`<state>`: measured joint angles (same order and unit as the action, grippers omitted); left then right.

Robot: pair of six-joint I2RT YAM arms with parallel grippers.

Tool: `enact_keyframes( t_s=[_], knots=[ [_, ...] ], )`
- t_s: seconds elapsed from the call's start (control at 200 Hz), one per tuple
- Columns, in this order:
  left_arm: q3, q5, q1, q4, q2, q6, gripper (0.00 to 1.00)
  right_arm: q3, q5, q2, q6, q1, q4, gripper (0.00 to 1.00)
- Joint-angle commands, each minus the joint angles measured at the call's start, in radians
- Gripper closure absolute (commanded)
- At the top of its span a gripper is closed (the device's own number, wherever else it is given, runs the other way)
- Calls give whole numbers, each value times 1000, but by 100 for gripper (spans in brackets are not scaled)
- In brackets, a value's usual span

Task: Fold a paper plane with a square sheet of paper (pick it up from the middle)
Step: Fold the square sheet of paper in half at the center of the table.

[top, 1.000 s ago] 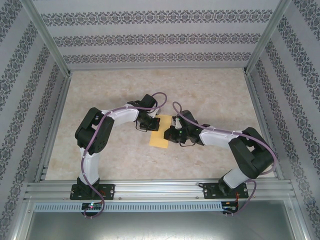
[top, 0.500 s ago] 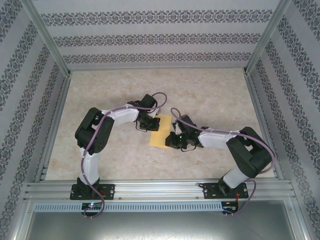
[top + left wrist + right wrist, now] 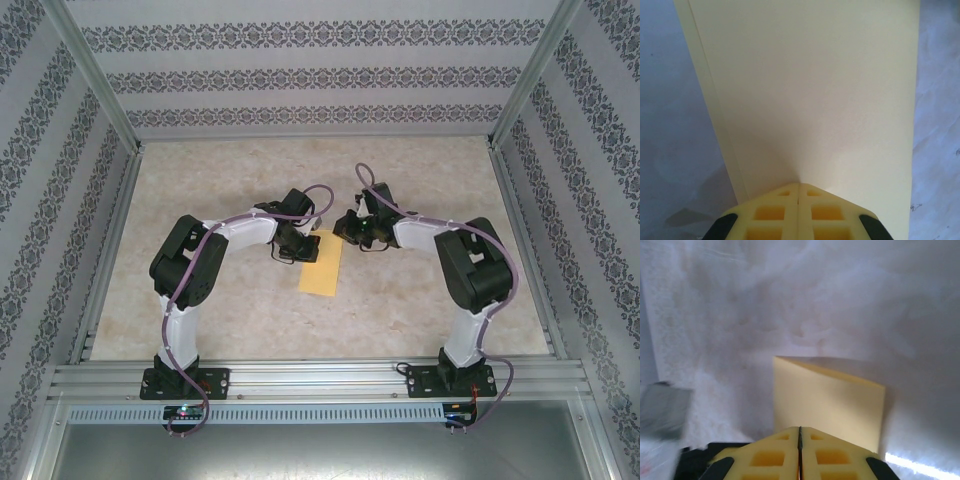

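Left gripper (image 3: 798,186) (jaws pressed together) touches yellow paper (image 3: 322,268); right gripper (image 3: 799,429) likewise closed.

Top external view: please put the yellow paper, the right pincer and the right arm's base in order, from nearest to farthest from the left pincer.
1. yellow paper: right at the tips of the left pincer, on its right side.
2. right pincer: beyond the paper's far end, to the right.
3. right arm's base: at the near table edge, far right.
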<state>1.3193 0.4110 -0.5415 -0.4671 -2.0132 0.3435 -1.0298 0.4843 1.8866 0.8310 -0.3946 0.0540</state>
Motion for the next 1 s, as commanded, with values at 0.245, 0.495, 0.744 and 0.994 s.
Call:
enact_keyframes(
  t_s=[0.245,0.495,0.744,0.994],
  knots=[
    [-49,-81,11,-97,-19,-18,100,-30,28,44,-32,10,-54,91],
    [-50,-78,12,-95,-18,-15,100,-102,36,72,-41,26,-77,90],
    [-53,-79,11,-92,-12,-14,100,-73,22,141,-21,25,-63,90],
    [-58,-73,12,-84,-3,-11,100,-94,17,24,-54,20,-109,88]
  ],
)
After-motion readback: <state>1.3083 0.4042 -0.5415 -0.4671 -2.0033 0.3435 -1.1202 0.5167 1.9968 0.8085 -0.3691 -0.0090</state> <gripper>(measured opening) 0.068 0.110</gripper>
